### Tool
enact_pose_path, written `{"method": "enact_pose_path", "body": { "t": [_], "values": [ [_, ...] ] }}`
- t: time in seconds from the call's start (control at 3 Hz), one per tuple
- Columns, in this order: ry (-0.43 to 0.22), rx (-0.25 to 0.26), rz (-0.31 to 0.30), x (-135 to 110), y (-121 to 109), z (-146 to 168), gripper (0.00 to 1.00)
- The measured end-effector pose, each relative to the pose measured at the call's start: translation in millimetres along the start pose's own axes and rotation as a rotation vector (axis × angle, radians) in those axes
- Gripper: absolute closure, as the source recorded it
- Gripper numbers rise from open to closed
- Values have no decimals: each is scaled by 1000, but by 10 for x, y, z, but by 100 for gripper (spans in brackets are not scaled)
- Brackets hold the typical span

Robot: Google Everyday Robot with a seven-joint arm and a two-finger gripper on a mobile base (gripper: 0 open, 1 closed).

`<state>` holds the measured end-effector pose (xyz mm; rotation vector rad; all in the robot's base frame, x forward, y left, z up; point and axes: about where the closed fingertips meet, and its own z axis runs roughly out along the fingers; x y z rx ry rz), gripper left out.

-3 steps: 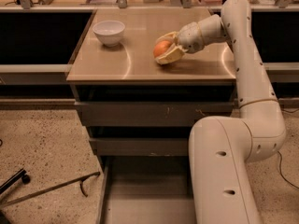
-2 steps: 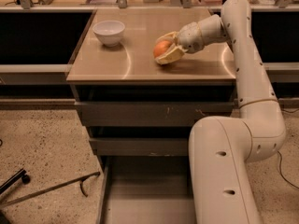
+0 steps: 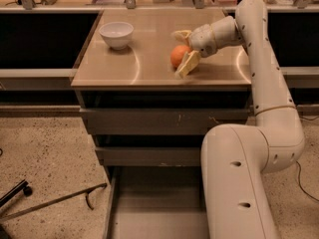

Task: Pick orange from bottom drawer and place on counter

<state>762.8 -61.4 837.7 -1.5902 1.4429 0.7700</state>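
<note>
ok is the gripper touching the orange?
Cannot tell. In the camera view the open gripper straddles the orange on the counter: the far finger stands clear of it, but the near finger overlaps its edge, hiding any contact.

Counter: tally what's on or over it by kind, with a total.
Orange: 1, resting on the counter
White bowl: 1, at the back left
Claw: 1, open, fingers either side of the orange
Total: 3
</note>
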Motion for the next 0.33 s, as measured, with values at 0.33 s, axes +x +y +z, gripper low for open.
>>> {"method": "enact_pose_path", "body": {
  "t": [0.33],
  "values": [
    [0, 0, 0, 0, 0, 0, 0]
  ]
}}
